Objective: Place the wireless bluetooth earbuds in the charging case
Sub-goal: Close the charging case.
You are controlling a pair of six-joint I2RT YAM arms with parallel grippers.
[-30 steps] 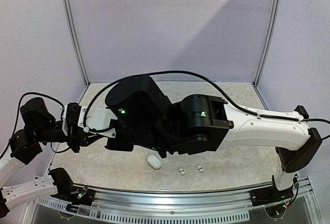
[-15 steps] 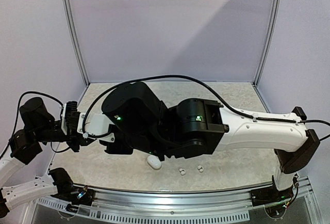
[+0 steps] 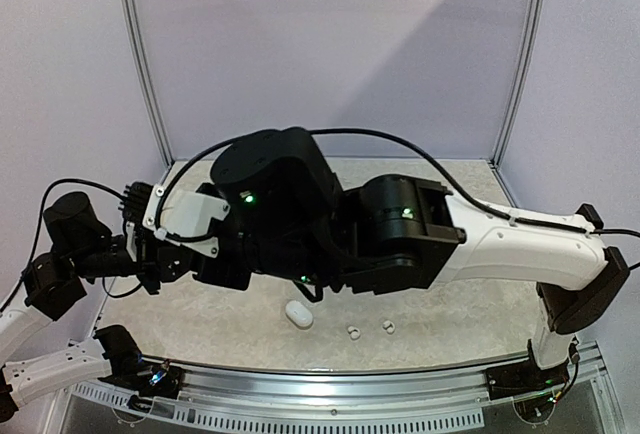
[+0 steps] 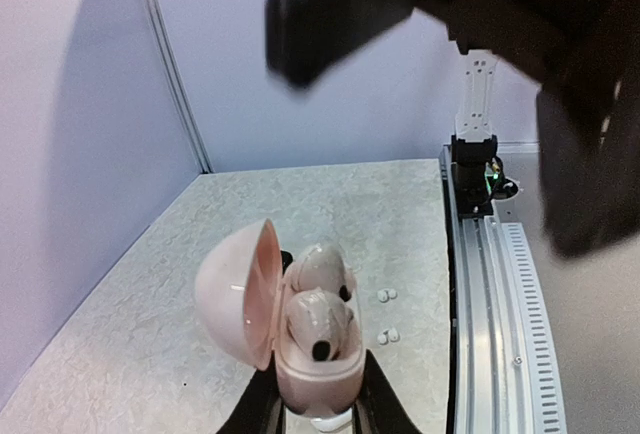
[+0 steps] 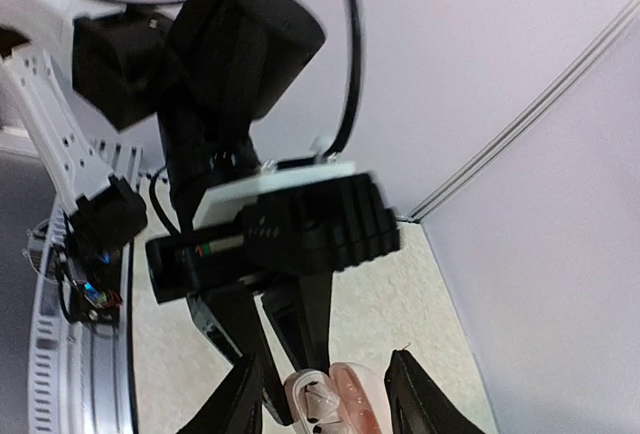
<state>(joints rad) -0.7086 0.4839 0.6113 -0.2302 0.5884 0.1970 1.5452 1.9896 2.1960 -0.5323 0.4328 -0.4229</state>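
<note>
The left gripper (image 4: 318, 412) pinches the base of the open pink charging case (image 4: 240, 289) above the table (image 4: 150, 334), lid tilted left. Two pale earbuds (image 4: 318, 319) sit in its wells. The right gripper (image 5: 328, 399) hangs just over the case, fingers spread. Two small white pieces (image 4: 387, 335), perhaps more earbuds, lie near the rail (image 4: 490, 284).

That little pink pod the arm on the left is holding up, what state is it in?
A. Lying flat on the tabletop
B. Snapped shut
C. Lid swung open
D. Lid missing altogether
C: the left wrist view shows the pink case upright with its lid hinged out to one side, still attached, and the whole thing raised above the table.
</note>
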